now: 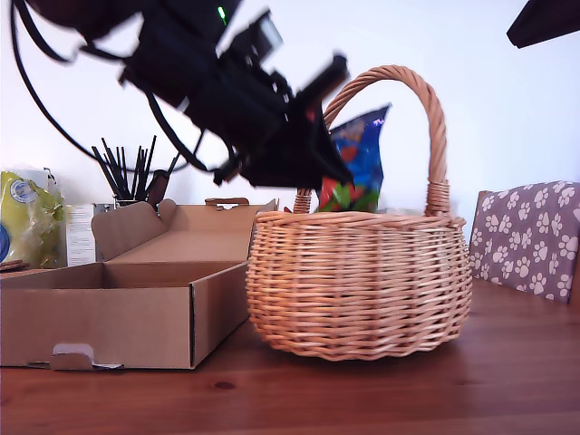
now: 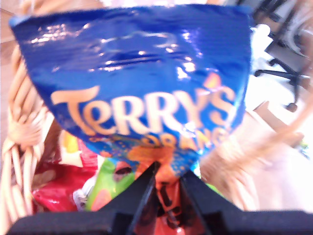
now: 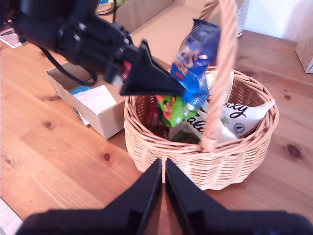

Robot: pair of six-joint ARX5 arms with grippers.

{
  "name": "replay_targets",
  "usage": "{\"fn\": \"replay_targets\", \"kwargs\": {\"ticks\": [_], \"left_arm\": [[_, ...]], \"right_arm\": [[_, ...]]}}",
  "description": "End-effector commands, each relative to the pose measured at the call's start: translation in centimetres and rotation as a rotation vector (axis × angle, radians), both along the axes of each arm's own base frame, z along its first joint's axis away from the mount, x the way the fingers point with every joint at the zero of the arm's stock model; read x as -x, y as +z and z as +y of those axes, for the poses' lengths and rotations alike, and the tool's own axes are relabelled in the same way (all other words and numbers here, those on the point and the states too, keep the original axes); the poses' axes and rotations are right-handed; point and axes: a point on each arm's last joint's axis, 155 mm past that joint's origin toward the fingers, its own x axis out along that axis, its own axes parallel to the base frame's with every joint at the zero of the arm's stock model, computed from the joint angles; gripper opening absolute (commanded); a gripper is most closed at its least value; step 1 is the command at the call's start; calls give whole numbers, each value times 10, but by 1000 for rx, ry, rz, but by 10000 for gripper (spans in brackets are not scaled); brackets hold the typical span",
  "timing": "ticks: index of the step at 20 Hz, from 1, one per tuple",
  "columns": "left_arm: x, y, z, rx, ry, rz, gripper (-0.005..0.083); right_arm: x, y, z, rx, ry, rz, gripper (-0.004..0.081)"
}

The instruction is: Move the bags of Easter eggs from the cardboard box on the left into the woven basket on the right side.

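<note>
My first gripper [image 1: 331,172] is shut on the lower edge of a dark blue bag of Easter eggs [image 1: 362,149] with orange lettering [image 2: 142,83]. It holds the bag upright just above the woven basket [image 1: 358,281], under the arched handle. From above, the basket [image 3: 161,147] holds a white bag with black script [image 3: 239,115] and a green one [image 3: 171,110]. The cardboard box [image 1: 118,313] stands open against the basket on the exterior view's left, and a flat white packet [image 3: 95,98] lies inside it. My second gripper [image 3: 163,166] is shut on nothing, high above the basket's near rim.
A yellow-green crinkly bag [image 1: 27,217] and a pot of dark pens [image 1: 131,172] stand behind the box. A paw-print cushion [image 1: 526,236] sits at the exterior view's right. Wooden table [image 1: 362,399] runs in front of box and basket.
</note>
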Motion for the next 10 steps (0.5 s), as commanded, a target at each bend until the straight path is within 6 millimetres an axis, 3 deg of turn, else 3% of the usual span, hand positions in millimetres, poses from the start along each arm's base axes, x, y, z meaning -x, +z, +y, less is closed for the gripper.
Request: {"fn": "replay_targets", "kwargs": {"ticks": [1, 4, 7, 10], "left_arm": [[1, -25, 2, -38, 10, 46, 77], [5, -26, 0, -44, 1, 51, 111], [7, -24, -2, -41, -4, 49, 384], [14, -14, 1, -48, -17, 62, 414]], "right_arm": [[0, 7, 0, -10, 1, -19, -13], [0, 7, 0, -9, 1, -19, -13], [0, 7, 0, -9, 1, -19, -13], [0, 7, 0, -9, 2, -19, -13]]}}
